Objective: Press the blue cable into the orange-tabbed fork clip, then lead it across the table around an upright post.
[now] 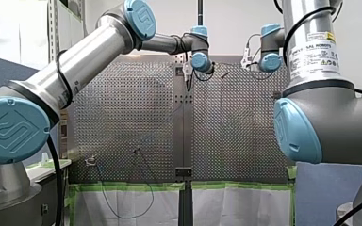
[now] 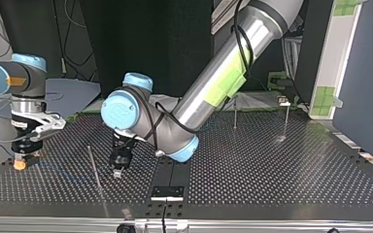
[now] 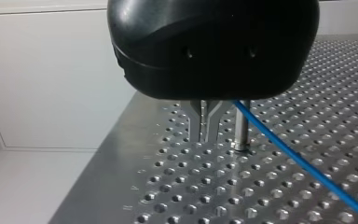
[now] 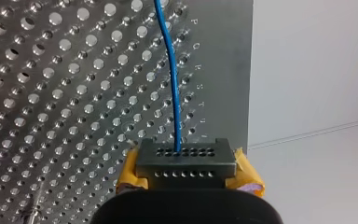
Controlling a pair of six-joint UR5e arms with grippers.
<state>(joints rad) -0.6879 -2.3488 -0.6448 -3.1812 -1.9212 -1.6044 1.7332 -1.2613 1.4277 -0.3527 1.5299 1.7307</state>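
The blue cable runs taut from my left gripper across the perforated table. That black gripper's metal fingers are shut on the cable, tips just above the plate. An upright metal post stands right beside them, and the cable passes close by it. In the top view my left gripper hangs next to a thin post. My right gripper is shut with the cable ending in the grey holed block between its yellow pads. It stands low at the top view's left, orange showing at its tip.
Two more upright posts stand at the top view's far right. A black bracket sits on the seam at its near edge. In the front view a small clip sits near the table's edge, and a dark cable hangs over it.
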